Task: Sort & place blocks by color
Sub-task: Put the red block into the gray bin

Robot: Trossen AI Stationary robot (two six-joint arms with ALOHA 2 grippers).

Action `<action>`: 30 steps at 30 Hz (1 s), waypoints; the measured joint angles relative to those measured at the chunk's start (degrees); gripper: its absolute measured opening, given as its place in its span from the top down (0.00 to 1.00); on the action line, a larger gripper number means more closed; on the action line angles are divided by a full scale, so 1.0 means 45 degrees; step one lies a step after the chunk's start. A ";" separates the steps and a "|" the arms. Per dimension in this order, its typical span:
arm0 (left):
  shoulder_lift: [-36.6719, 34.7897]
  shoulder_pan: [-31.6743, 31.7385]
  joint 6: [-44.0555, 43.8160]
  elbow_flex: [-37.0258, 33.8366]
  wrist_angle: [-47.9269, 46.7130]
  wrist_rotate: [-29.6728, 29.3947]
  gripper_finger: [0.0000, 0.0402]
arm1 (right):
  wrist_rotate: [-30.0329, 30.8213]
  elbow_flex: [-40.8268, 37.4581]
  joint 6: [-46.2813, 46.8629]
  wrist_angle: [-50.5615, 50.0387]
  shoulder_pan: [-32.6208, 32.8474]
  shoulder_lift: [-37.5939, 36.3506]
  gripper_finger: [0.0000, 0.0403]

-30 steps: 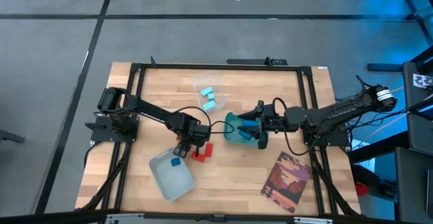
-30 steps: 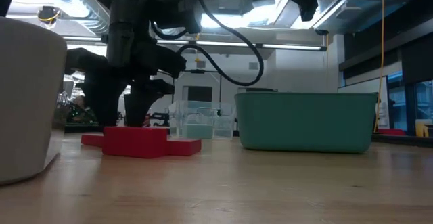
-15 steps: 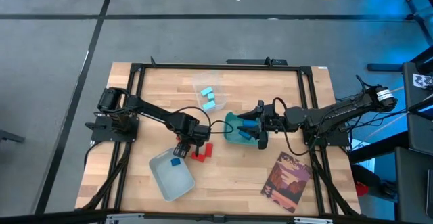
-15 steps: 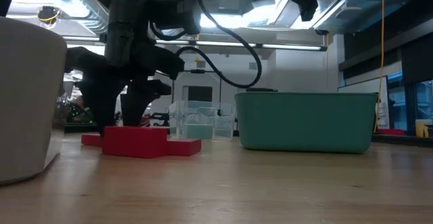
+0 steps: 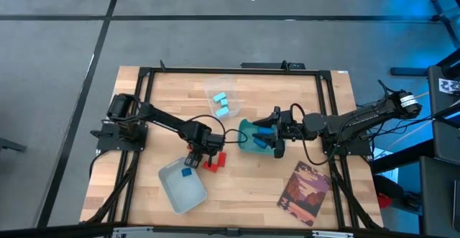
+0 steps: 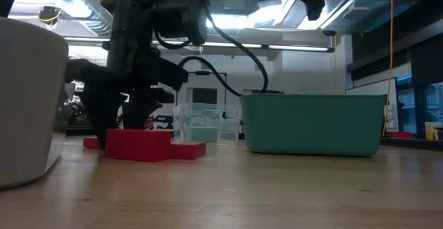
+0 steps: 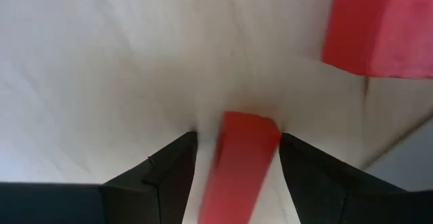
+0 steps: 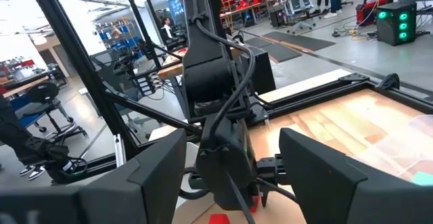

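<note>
Several red blocks lie flat on the table between the grey tray and the teal bin. My left gripper is down at them, open, with one finger on each side of one red block. A second red block lies just beyond. One darker blue block lies in the grey tray. Light cyan blocks sit in a clear tray. My right gripper hangs open over the teal bin. My left gripper comes from above, pointing down, with its fingers astride one red block's end. The block lies flat on the table. I cannot tell whether the fingers touch its sides.
The teal bin stands close to the right of the red blocks, with something blue in it. A picture card lies near the table's right near corner. A black frame borders the table.
My left gripper has come down over the red blocks, its open fingers dropping to table level around one block. The blocks have stayed in place.
</note>
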 joint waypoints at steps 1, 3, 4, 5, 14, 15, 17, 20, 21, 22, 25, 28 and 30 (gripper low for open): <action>0.0011 0.0004 -0.0016 0.0000 0.0048 0.0000 0.49 | 0.0008 0.0006 -0.0003 0.0012 0.0000 0.0000 0.40; 0.0037 0.0005 -0.0009 0.0000 0.0089 -0.0095 0.49 | 0.0122 0.0006 -0.0010 0.0049 0.0000 0.0000 0.40; 0.0037 0.0000 -0.0008 0.0000 0.0087 -0.0107 0.49 | 0.0163 0.0006 -0.0006 0.0057 0.0000 0.0000 0.40; 0.0037 0.0001 0.0008 0.0000 0.0087 -0.0120 0.49 | 0.0170 0.0006 -0.0010 0.0068 0.0000 0.0000 0.40; 0.0042 0.0005 0.0264 -0.0015 0.0179 -0.0396 0.61 | 0.0175 0.0006 -0.0001 0.0111 0.0000 0.0000 0.40; 0.0002 0.0010 0.0280 -0.0025 0.0205 -0.0439 0.64 | 0.0175 0.0006 -0.0005 0.0111 0.0000 0.0000 0.40; -0.0002 0.0015 0.0337 -0.0029 0.0242 -0.0472 0.72 | 0.0180 0.0006 0.0024 0.0110 0.0000 0.0000 0.40; -0.0036 0.0034 0.0341 -0.0029 0.0245 -0.0473 0.77 | 0.0180 0.0006 0.0010 0.0113 0.0000 0.0000 0.40; -0.0051 0.0045 0.0339 -0.0029 0.0254 -0.0432 0.77 | 0.0178 0.0006 0.0016 0.0110 0.0000 0.0000 0.40; -0.0051 0.0050 0.0336 -0.0029 0.0281 -0.0428 0.77 | 0.0180 0.0006 0.0024 0.0110 0.0000 0.0000 0.40; -0.0051 0.0063 0.0304 -0.0029 0.0305 -0.0433 0.77 | 0.0180 0.0006 0.0015 0.0110 0.0000 0.0000 0.40; -0.0051 0.0068 0.0258 -0.0029 0.0308 -0.0432 0.77 | 0.0180 0.0006 0.0018 0.0110 0.0000 0.0000 0.40; -0.0055 0.0068 0.0253 -0.0029 0.0309 -0.0427 0.77 | 0.0180 0.0006 0.0019 0.0110 0.0000 0.0000 0.40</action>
